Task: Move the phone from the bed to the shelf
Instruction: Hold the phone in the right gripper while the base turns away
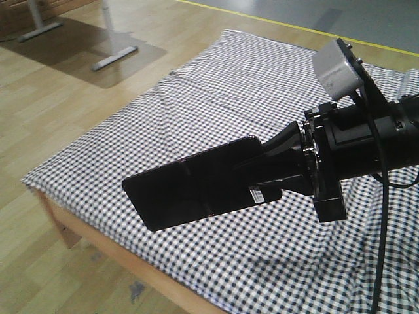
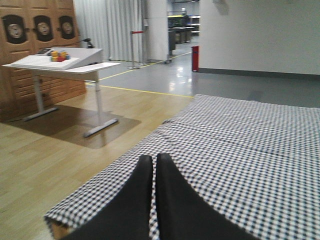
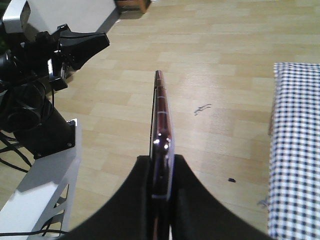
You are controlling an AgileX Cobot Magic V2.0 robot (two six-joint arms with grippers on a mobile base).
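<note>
A: Where is the phone listed?
B: Clamped in the right gripper, held above the bed, centre frame.
A: And the left gripper?
B: Fingers pressed together, lower centre. White desk noted upper left.

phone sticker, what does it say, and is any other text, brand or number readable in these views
No text can be read anywhere.
White sticker on the phone: print too small to read.
Dark plaques on the wooden cabinet: blurred, no letters discernible.
</note>
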